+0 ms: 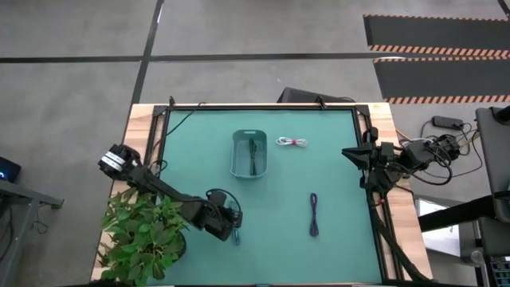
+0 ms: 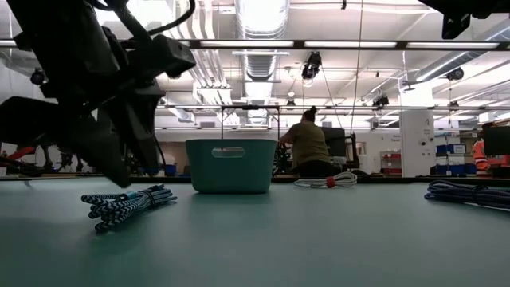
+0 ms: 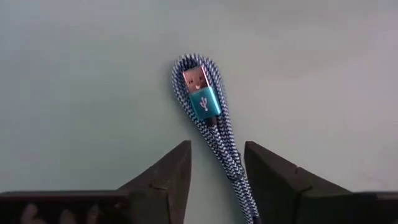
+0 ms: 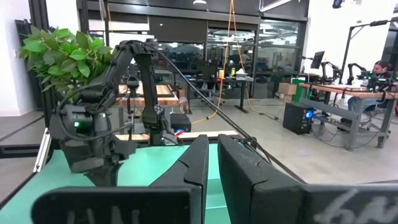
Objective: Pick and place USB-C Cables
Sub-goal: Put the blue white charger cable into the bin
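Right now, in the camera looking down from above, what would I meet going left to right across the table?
Potted plant → left gripper over the blue cable → teal bin → white cable → purple cable → right gripper.

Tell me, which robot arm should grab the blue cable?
Probably the left. The left gripper is open with its fingers either side of the blue cable. The right gripper waits at the table's right edge, far away.

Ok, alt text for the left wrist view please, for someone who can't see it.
The left gripper points down at a blue braided USB-A cable bundle on the teal table, its open dark fingers straddling the bundle's end. A teal-shelled plug lies atop the loop.
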Tool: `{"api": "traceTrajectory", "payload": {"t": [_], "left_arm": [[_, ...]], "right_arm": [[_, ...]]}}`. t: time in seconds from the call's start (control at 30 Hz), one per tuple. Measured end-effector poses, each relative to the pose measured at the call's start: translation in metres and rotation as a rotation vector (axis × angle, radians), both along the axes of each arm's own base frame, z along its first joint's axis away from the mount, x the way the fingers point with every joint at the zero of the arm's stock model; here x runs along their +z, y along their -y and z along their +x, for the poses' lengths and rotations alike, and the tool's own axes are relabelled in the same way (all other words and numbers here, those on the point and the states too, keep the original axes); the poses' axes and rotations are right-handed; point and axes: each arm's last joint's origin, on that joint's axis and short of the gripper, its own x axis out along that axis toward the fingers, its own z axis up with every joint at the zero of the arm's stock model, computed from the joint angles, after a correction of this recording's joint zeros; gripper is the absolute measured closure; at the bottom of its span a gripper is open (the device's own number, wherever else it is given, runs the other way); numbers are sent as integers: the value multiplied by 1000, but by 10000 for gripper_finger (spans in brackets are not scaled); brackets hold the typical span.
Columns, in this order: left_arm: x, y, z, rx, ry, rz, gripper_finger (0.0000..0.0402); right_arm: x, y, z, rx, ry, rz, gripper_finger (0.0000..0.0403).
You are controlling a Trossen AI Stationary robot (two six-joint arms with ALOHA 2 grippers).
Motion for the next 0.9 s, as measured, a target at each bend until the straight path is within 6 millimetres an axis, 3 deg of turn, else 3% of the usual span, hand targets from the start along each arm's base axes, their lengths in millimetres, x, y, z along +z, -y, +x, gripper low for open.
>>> {"api": "traceTrajectory", "payload": {"t": [0.27, 0.9], "left_arm": [[-9, 2, 3, -18, -16, -1, 227], [-25, 4, 13, -22, -21, 40, 226]], "right_arm": [[0, 0, 0, 0, 0, 0, 376], [0, 0, 0, -1, 0, 0, 376]]}}
